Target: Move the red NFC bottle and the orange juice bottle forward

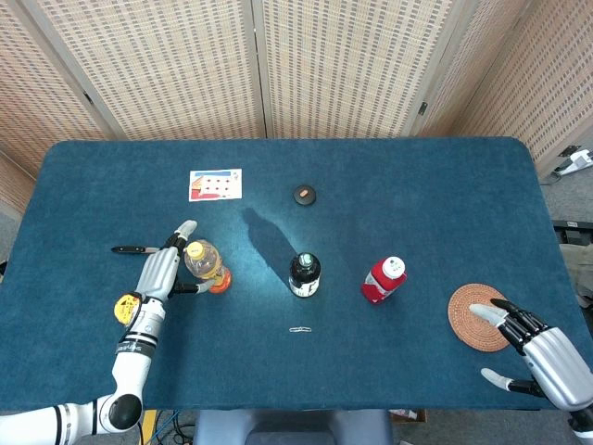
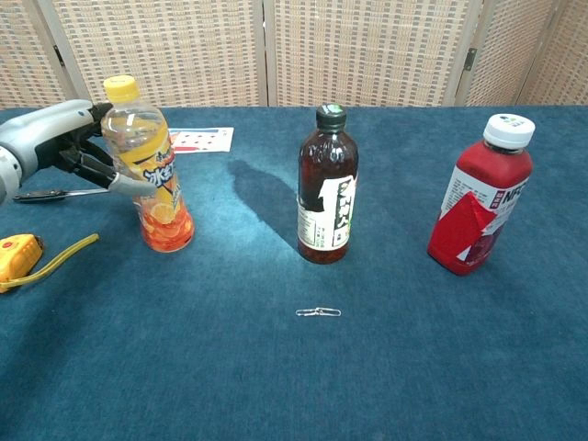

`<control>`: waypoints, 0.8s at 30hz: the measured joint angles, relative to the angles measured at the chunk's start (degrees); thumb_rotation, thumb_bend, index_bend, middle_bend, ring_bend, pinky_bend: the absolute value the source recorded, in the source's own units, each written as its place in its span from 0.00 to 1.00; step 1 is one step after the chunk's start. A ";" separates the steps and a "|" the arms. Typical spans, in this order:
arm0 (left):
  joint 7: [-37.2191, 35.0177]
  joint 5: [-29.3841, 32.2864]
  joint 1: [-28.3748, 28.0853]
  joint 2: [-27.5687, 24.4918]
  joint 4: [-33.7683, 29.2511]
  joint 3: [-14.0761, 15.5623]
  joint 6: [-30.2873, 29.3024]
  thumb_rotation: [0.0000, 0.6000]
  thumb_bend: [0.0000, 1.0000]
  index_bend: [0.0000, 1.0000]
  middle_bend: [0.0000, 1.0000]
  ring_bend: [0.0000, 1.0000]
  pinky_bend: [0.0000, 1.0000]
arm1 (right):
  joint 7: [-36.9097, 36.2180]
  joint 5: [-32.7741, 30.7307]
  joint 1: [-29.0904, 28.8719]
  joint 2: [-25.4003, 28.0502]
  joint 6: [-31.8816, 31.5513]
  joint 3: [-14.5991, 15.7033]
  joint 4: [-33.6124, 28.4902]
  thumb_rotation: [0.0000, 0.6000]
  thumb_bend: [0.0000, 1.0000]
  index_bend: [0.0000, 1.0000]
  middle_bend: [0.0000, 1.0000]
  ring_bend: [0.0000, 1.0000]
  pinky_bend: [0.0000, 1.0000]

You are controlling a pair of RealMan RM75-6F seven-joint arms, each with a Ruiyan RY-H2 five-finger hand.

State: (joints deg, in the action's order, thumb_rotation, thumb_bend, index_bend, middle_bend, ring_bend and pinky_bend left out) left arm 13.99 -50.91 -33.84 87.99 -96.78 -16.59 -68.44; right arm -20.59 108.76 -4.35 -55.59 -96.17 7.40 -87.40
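Tape measure [image 2: 20, 248], yellow, lies at the far left edge of the blue worktop [image 1: 417, 195], its strap trailing toward the middle in the chest view. Behind it a dark-handled knife [image 1: 132, 249] lies flat. Just right of these, the left hand [image 1: 159, 272] is opening around the orange juice bottle [image 2: 147, 165] to release it: its fingers are apart, with the bottle between its thumb and fingers. Whether real contact exists I cannot tell. The orange juice bottle has a yellow cap and leans slightly to the left while its base sits on the worktop, left of centre. Farther back lies a small card [image 1: 215, 184] with red dots, flat on the cloth.

In the middle stands a dark bottle [image 2: 327, 186] with a black cap and white label, upright. A paper clip [image 2: 318, 312] lies in front of it, and a small round dark disc [image 1: 305, 194] sits well behind it.

To the right, the red NFC bottle [image 2: 479, 197] stands upright with a white cap, well apart from the dark bottle. Beyond it a round woven coaster [image 1: 476, 318] lies near the right edge. The right hand [image 1: 537, 350] hovers at the coaster's near side, fingers spread and holding nothing, one fingertip over the coaster's rim.
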 measured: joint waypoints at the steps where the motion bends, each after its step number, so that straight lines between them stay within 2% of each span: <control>1: 0.17 0.04 0.15 -0.31 -0.46 0.13 -0.07 1.00 0.07 0.02 0.03 0.09 0.22 | 0.05 -0.08 -0.02 -0.02 0.11 -0.02 0.00 1.00 0.05 0.18 0.24 0.14 0.31; 16: 4.12 -5.49 4.17 -7.21 -7.26 5.62 -3.88 1.00 0.07 0.01 0.00 0.00 0.20 | 3.58 -2.79 0.12 -0.32 1.71 -1.00 -0.41 1.00 0.05 0.18 0.24 0.14 0.31; 24: 6.30 -14.09 8.03 -10.58 -7.94 10.89 -8.64 1.00 0.07 0.10 0.00 0.00 0.18 | 7.76 -7.28 1.13 -0.56 1.41 -3.29 -0.73 1.00 0.05 0.21 0.25 0.14 0.31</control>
State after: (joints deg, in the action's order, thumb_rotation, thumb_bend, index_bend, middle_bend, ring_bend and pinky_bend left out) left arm 20.29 -65.00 -25.81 77.41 -104.72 -5.70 -77.08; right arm -12.83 101.48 -3.22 -56.15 -94.76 4.11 -88.12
